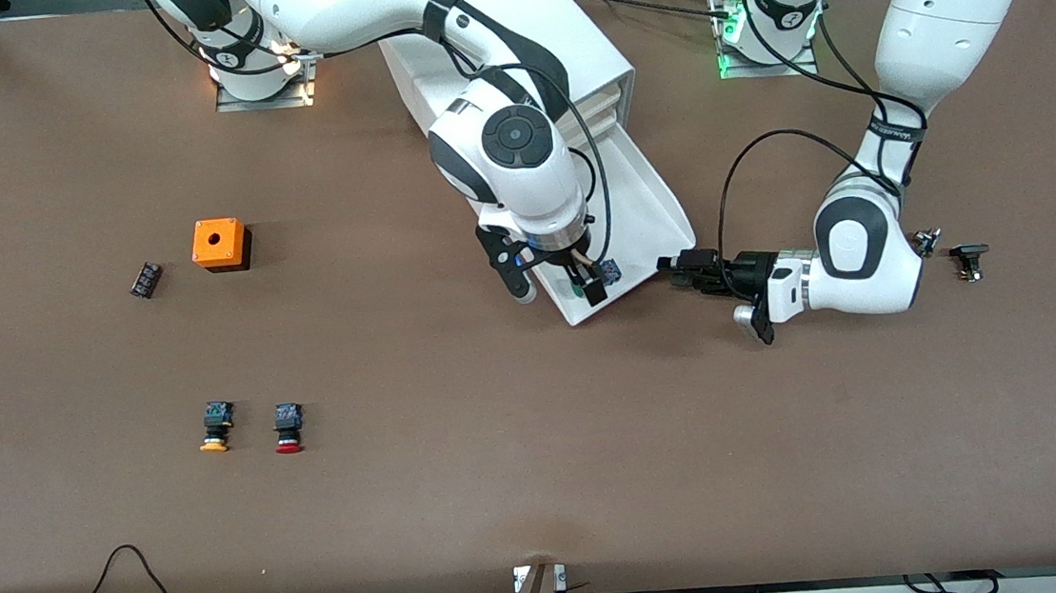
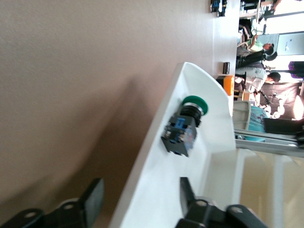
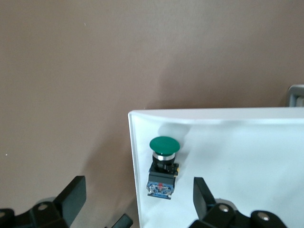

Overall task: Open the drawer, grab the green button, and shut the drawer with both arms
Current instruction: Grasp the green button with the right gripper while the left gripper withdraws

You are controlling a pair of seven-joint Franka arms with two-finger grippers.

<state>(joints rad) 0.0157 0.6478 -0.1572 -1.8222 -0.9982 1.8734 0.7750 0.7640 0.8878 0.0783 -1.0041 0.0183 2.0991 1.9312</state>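
Observation:
The white drawer [image 1: 644,200] stands pulled out of the white cabinet [image 1: 563,35] toward the front camera. The green-capped button [image 3: 162,167] lies in the drawer's front corner. In the front view its blue back end [image 1: 610,270] and a bit of its green cap show at the right gripper. My right gripper [image 1: 554,285] hangs open over that corner, its fingers [image 3: 202,190] on either side of the drawer's front wall [image 3: 247,152] and the button. My left gripper [image 1: 679,269] is open, low beside the drawer's front wall at the left arm's end. In the left wrist view the drawer's rim [image 2: 156,180] runs between its fingers [image 2: 92,199], with the button [image 2: 183,128] ahead.
An orange box [image 1: 219,244] and a small black part [image 1: 145,278] lie toward the right arm's end. A yellow-capped button [image 1: 214,427] and a red-capped one [image 1: 288,427] lie nearer the front camera. Small black parts [image 1: 969,258] lie by the left arm's wrist.

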